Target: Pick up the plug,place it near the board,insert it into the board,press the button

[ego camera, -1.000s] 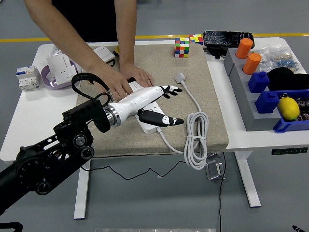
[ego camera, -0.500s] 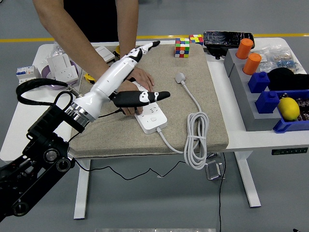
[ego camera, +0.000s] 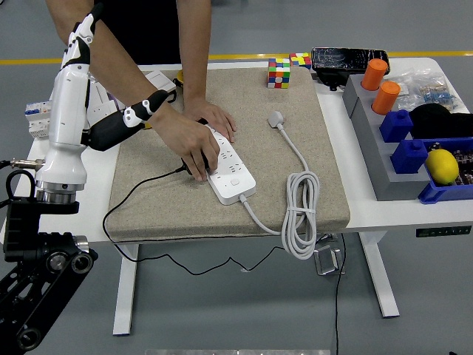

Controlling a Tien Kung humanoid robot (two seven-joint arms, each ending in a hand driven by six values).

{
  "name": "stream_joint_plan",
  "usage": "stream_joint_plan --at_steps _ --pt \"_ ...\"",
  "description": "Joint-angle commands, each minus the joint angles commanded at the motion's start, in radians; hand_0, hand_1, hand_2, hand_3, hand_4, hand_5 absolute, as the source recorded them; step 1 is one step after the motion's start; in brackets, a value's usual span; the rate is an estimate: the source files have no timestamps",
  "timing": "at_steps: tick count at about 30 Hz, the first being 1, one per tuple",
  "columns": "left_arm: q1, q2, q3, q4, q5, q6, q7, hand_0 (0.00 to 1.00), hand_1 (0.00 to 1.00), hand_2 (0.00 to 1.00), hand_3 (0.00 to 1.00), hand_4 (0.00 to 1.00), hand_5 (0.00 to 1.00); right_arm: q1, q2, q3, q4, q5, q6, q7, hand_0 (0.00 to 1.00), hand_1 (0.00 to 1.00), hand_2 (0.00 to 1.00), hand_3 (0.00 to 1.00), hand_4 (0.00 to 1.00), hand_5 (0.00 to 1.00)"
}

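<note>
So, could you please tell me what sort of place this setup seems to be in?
Probably a robotics lab or test floor: a white table on grey flooring with a yellow floor line, and a power strip laid out on a mat.

Bright even overhead light, soft faint shadows, sharp focus, no glare, slight edge distortion

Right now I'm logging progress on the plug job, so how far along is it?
Pick and place look done. The black-corded plug is over the beige mat, at the side of the white power strip. In hand: nothing; the left hand is raised at the table's left, fingers open, while a person's hands rest on the strip. Left at most: insert, press the button.
</note>
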Motion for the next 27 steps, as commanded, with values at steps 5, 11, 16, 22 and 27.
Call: stream_joint_plan --at_steps 5,11,16,22,27 --pt "0.046 -0.009 -0.041 -0.01 0.044 0.015 0.017 0.998 0.998 0.998 0.998 0.998 0.732 -0.001 0.0 0.004 -0.001 0.001 0.0 0.0 0.871 0.794 0.765 0.771 0.998 0.809" --pt "0.075 -0.023 -0.076 -0.02 0.065 0.026 0.014 0.998 0.998 0.998 0.998 0.998 0.732 0.001 0.0 0.01 0.0 -0.001 0.0 0.0 0.872 0.794 0.765 0.77 0.998 0.808" --pt "0.077 -0.019 -0.078 -0.017 0.087 0.029 0.023 0.998 0.998 0.998 0.998 0.998 0.75 0.004 0.0 0.01 0.0 0.0 0.0 0.0 0.874 0.794 0.765 0.769 0.998 0.808" --pt "0.09 -0.023 -0.086 -0.013 0.119 -0.008 0.051 0.998 0.998 0.998 0.998 0.998 0.739 0.004 0.001 0.013 -0.001 -0.001 -0.001 0.0 0.879 0.794 0.765 0.769 0.998 0.808" --pt "0.1 -0.02 -0.106 -0.017 0.157 -0.057 0.078 0.998 0.998 0.998 0.998 0.998 0.64 0.006 0.001 0.016 -0.001 -0.001 -0.001 0.0 0.885 0.795 0.765 0.769 0.998 0.808"
